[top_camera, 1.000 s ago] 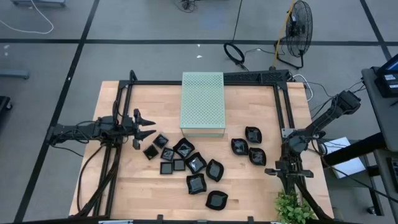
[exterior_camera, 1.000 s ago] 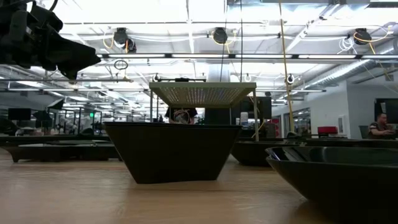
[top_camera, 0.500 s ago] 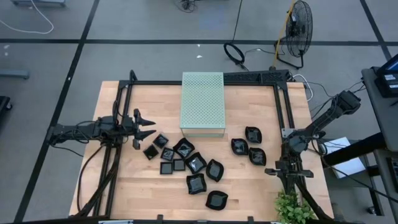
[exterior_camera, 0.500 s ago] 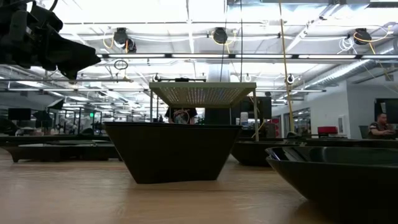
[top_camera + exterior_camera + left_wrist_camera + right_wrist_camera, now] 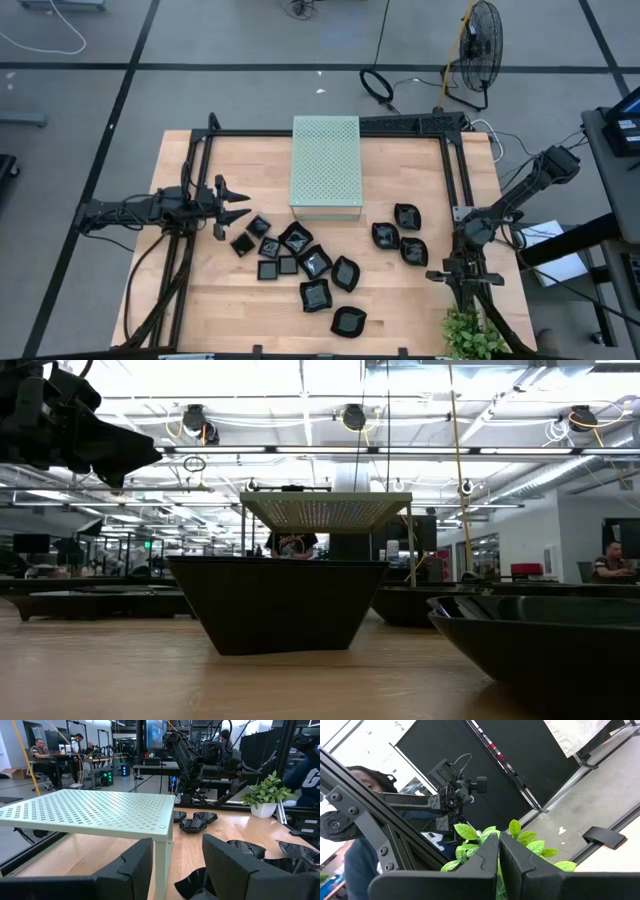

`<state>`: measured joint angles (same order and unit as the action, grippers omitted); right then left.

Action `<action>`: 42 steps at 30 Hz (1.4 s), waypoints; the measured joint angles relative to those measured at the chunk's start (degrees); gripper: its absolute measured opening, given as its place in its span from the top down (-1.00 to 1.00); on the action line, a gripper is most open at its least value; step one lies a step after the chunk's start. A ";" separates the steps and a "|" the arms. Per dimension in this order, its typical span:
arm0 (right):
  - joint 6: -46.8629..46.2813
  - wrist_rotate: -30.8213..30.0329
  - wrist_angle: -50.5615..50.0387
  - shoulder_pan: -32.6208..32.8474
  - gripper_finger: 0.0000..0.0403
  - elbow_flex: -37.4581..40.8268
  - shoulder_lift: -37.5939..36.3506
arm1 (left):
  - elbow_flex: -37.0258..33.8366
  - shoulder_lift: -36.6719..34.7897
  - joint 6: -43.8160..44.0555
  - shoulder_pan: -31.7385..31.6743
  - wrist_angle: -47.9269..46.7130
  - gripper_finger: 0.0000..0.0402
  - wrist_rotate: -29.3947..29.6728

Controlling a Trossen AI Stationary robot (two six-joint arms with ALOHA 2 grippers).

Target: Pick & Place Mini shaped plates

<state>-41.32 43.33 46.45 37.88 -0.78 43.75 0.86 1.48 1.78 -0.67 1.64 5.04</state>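
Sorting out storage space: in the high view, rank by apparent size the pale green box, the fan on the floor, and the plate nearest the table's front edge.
1. Pale green perforated box
2. Floor fan
3. Front-most black mini plate

A grey floor [image 5: 250, 40] crossed by dark lines surrounds the wooden table [image 5: 400, 300]. A standing fan [image 5: 480, 50] and a coiled black cable [image 5: 378, 85] lie beyond its far edge. The hall behind has bright ceiling strip lights [image 5: 300, 380], exposed ducts [image 5: 560, 470] and desks with seated people [image 5: 42, 751]. A potted green plant [image 5: 470, 335] stands at the table's near right corner.
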 joint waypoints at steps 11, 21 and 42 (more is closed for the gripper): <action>0.00 0.00 0.01 0.01 0.98 0.00 0.00 | 0.02 0.00 0.00 0.00 -0.01 0.13 -0.01; 0.00 0.02 0.01 -0.01 0.98 0.00 -0.02 | 0.00 -0.01 0.00 0.00 0.01 0.13 0.00; 13.23 -8.49 3.42 -0.05 0.98 -0.02 0.00 | 0.00 0.01 0.00 0.00 0.23 0.13 0.01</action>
<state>-28.09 34.84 49.87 37.83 -0.80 43.75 0.86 1.50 1.78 -0.66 1.87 5.06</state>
